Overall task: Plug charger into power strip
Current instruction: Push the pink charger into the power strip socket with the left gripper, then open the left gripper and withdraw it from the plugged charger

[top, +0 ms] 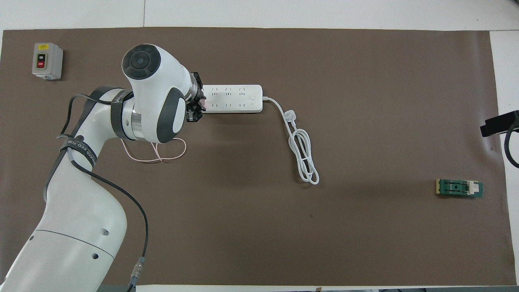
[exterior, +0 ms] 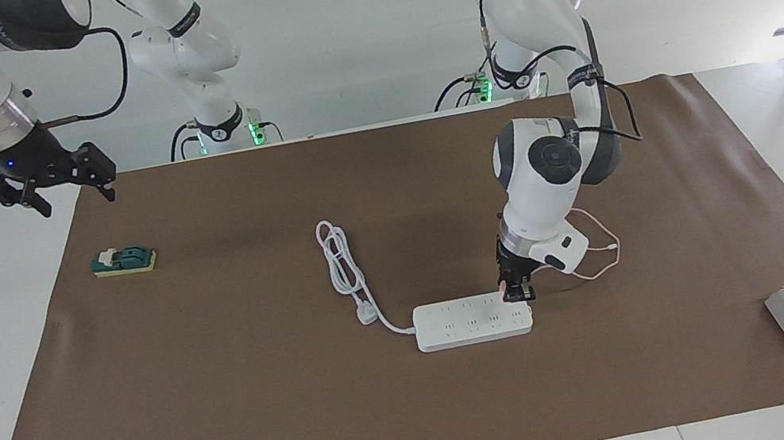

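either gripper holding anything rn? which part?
Left gripper grips the pink charger by its body, at the power strip end. Right gripper waits open, empty.

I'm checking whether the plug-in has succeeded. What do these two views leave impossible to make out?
- Charger: only a pink sliver shows in the left gripper; its prongs are hidden in both views.
- Whether it is seated in the power strip: too small in the facing view.
- The strip's end socket in the overhead view: covered by the left arm's wrist.
- Pink cable: partly under the arm.
- Right gripper, waiting: barely visible overhead.
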